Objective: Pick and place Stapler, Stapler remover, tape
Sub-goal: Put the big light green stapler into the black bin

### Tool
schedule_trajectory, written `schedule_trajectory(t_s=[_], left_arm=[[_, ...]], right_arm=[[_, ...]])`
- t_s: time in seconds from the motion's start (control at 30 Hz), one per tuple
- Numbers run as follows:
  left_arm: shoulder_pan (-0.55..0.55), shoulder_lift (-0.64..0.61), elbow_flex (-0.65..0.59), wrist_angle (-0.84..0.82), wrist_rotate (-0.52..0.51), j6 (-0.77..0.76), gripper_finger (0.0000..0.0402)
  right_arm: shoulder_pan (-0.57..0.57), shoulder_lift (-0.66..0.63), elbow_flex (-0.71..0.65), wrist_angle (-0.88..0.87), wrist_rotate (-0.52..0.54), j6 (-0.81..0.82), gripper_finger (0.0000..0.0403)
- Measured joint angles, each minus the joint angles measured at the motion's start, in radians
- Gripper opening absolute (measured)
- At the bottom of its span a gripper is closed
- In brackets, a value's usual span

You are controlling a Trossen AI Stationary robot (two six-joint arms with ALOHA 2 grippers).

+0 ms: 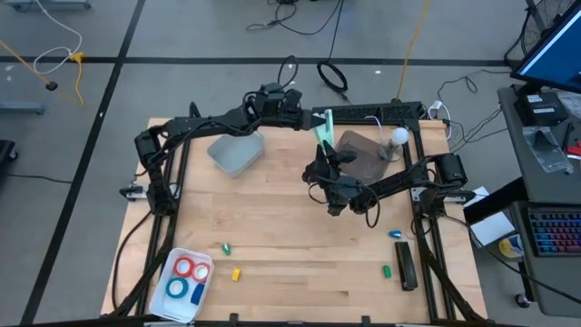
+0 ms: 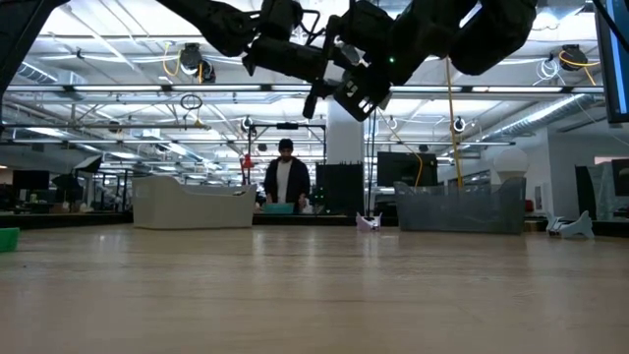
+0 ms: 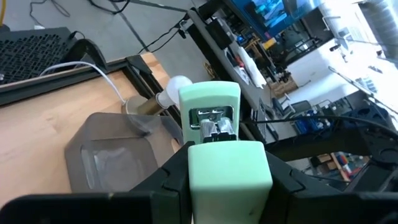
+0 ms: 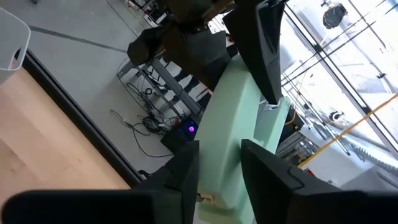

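With four tape rolls (image 1: pixel 187 278) already in the white tray (image 1: pixel 169 306), the stapler (image 1: pixel 325 127) hangs far from that tray, clamped by the left gripper (image 1: pixel 309 119) while the right gripper (image 1: pixel 325 162) closes around it, still unplaced.

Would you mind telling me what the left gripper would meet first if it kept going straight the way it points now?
Probably the right gripper, whose fingers already flank the far end of the green stapler that the left gripper holds out. Beyond it lie the grey bin and white bulb; depth is unclear.
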Motion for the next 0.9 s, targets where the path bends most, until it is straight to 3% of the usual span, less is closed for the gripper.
schedule_trajectory(t_s=[0.3, 0.9], left_arm=[[-0.013, 0.0, 0.0, -0.005, 0.005, 0.003, 0.0117], [-0.02, 0.0, 0.0, -0.042, 0.018, 0.062, 0.0116]], right_arm=[[0.0, 0.0, 0.0, 0.0, 0.005, -0.007, 0.0008], [0.002, 0.0, -0.001, -0.011, 0.061, 0.019, 0.0]])
